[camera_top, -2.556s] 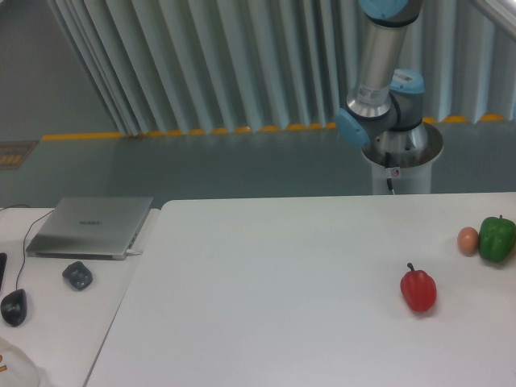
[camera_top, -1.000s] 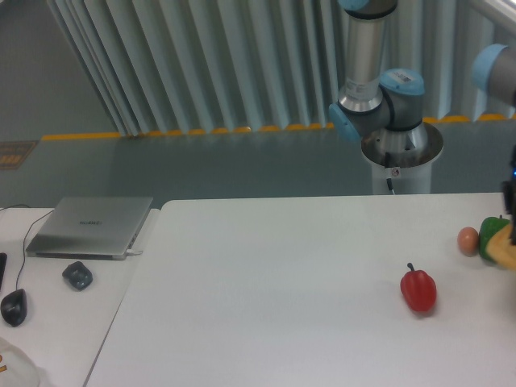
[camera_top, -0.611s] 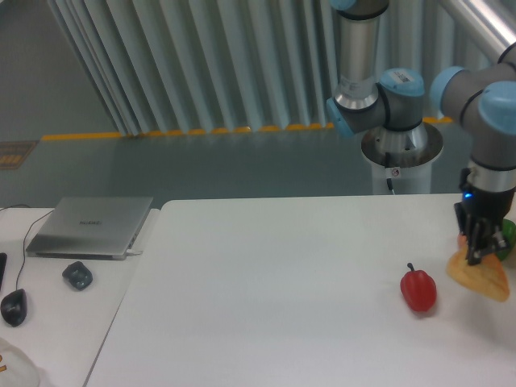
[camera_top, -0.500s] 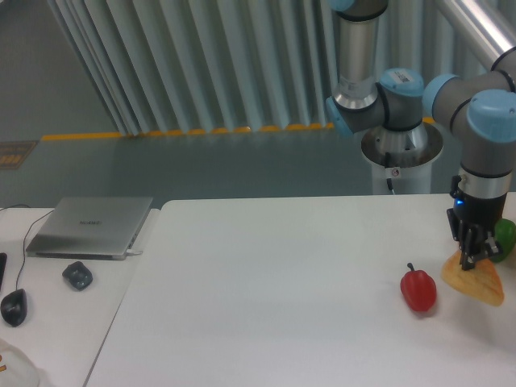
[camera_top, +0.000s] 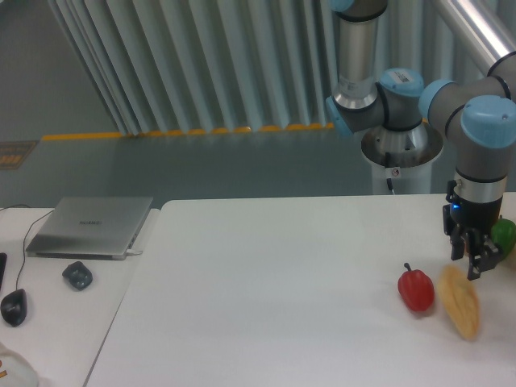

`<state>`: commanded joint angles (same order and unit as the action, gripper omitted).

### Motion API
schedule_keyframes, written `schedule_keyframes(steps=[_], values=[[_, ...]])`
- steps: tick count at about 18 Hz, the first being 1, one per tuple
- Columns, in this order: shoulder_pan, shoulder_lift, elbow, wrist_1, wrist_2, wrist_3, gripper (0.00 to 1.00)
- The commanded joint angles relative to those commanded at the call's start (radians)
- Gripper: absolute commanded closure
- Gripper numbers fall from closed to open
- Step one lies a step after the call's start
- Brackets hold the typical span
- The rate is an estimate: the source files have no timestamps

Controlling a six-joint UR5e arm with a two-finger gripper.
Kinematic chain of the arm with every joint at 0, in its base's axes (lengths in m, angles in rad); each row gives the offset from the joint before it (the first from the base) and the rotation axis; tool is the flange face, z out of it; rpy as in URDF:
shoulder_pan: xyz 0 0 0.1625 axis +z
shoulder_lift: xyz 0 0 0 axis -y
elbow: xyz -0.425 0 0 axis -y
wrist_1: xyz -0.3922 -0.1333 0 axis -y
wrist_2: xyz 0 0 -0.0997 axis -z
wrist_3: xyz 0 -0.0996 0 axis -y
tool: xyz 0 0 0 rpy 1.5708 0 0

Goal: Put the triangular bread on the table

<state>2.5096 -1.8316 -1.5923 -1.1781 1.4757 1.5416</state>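
Observation:
The triangular bread [camera_top: 459,301], golden-orange and blurred, is landing on the white table [camera_top: 274,290] near its right edge, just right of the red bell pepper [camera_top: 416,289]. My gripper [camera_top: 472,260] hangs directly above the bread's top end, apart from it. Its jaws are spread and hold nothing. The green bell pepper [camera_top: 505,236] shows partly behind the arm at the far right. The small brown egg is hidden.
The robot base [camera_top: 401,153] stands behind the table's far edge. On the smaller desk at left sit a closed laptop [camera_top: 93,226] and two mice [camera_top: 77,275] [camera_top: 13,306].
The arm swung in from the right carrying the bread and moved left over the table. The gripper has let go; the bread is now landing beside the red pepper.

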Motion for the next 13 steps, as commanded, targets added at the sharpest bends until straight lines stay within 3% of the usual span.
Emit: schedule_keyframes(steps=[4,9,13], values=[[0.002,0.006,-0.017,0.000,0.002,0.002,0.00],[0.026,0.014,0.018,-0.005,0.011,0.040,0.00],[0.046,0.017,0.089,-0.119,0.126,0.185,0.00]])
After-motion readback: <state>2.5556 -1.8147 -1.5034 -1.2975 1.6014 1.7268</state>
